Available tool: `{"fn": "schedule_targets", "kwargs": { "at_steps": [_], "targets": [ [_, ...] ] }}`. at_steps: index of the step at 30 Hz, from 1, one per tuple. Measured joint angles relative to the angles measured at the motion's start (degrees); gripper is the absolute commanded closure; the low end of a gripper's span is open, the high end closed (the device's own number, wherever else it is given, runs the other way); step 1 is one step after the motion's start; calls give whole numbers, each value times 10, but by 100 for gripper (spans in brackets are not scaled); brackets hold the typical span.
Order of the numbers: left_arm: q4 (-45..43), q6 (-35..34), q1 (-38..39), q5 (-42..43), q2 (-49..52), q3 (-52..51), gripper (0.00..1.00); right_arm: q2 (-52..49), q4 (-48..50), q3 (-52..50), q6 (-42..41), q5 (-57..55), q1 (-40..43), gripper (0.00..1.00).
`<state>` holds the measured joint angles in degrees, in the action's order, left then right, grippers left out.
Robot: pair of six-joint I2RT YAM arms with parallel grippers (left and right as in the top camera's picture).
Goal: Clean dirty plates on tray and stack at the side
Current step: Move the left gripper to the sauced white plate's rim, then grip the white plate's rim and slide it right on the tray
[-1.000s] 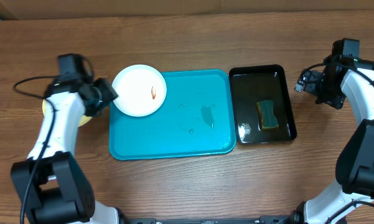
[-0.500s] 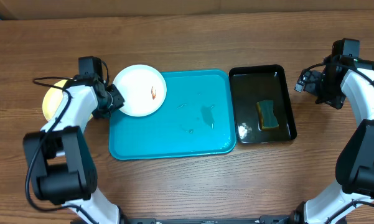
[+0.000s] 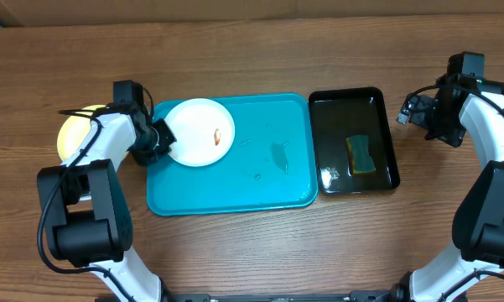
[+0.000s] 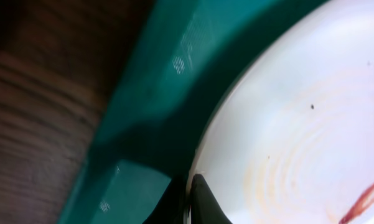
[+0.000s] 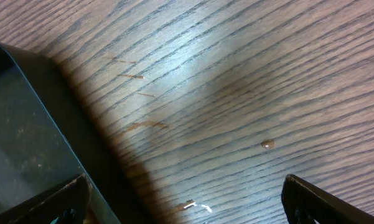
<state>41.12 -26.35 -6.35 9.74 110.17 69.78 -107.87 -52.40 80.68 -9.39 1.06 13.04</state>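
A white plate (image 3: 197, 126) with a small orange-brown smear (image 3: 217, 134) lies over the upper left corner of the turquoise tray (image 3: 235, 189). My left gripper (image 3: 162, 137) is shut on the plate's left rim. In the left wrist view the dark fingertips (image 4: 199, 196) pinch the rim of the white plate (image 4: 299, 112) above the tray (image 4: 149, 87). A pale yellow-green plate (image 3: 70, 134) rests on the table left of the tray, partly behind my left arm. My right gripper (image 3: 413, 109) hangs open and empty over bare wood right of the black tray; its view shows the right gripper (image 5: 187, 208) with its jaws wide apart.
A glossy black tray (image 3: 352, 101) stands right of the turquoise one, with a green-and-yellow sponge (image 3: 361, 154) and a bit of white foam in it. Its corner (image 5: 18, 124) shows in the right wrist view. A small droplet (image 5: 267, 144) lies on the wood.
My left gripper has reached in and shut on the white plate's rim. The plate has slid right, further onto the tray. The right arm has not moved.
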Motion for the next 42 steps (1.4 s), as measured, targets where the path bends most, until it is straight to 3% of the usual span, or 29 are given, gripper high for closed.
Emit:
{"fn": "schedule_targets", "kwargs": {
  "at_steps": [6,8,9,10,11,12,20,28,35,42],
  "targets": [
    [62,0,45,21,0,0,96,0,0,0,0,0,0,0],
    [72,0,69,23,0,0,90,0,0,0,0,0,0,0],
    [75,2,81,23,0,0,77,0,0,0,0,0,0,0],
    [76,5,94,23,0,0,42,0,1,0,0,0,0,0],
    [75,5,108,21,0,0,19,0,1,0,0,0,0,0],
    [71,6,119,20,1,0,16,0,1,0,0,0,0,0],
    [30,6,145,0,-1,22,21,0,0,0,0,0,0,0],
    [13,27,144,-17,0,53,44,0,0,0,0,0,0,0],
    [43,42,144,-47,0,52,44,0,1,0,0,0,0,0],
    [17,51,146,-81,0,32,57,0,1,0,0,0,0,0]
  ]
}}
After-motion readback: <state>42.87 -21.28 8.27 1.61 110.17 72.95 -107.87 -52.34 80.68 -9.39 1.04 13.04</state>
